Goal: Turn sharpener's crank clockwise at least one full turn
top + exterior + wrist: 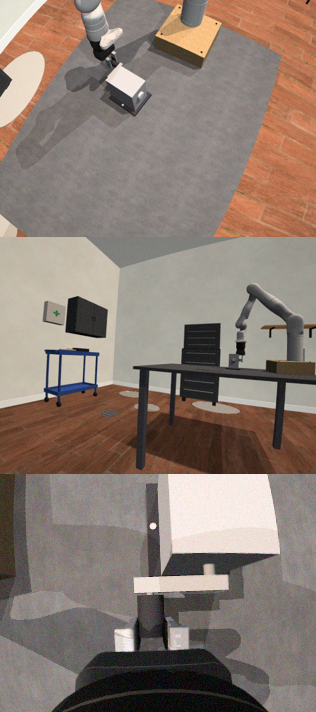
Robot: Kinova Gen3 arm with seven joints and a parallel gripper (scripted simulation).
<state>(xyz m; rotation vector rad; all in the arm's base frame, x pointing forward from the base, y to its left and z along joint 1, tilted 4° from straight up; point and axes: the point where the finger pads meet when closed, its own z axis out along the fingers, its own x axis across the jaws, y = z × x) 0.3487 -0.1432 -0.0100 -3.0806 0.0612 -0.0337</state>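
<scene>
Gripper clamped on the crank handle — sharpener at your 1 o'clock, on the mat. Crank arm lies 9-to-3; pivot sits toward 3, so you sweep around it.

A big gray mat covers the table top. A light wooden block sits on the mat at about 1 o'clock in the top view.

The floor is made of brown wood boards. A blue cart with little wheels stands by the wall at 9 o'clock in the room view. Above it, at 10 o'clock, hang a white box with a green cross and a black cupboard. A dark set of drawers stands behind the table. A wooden shelf sits on the wall at 3 o'clock.
</scene>
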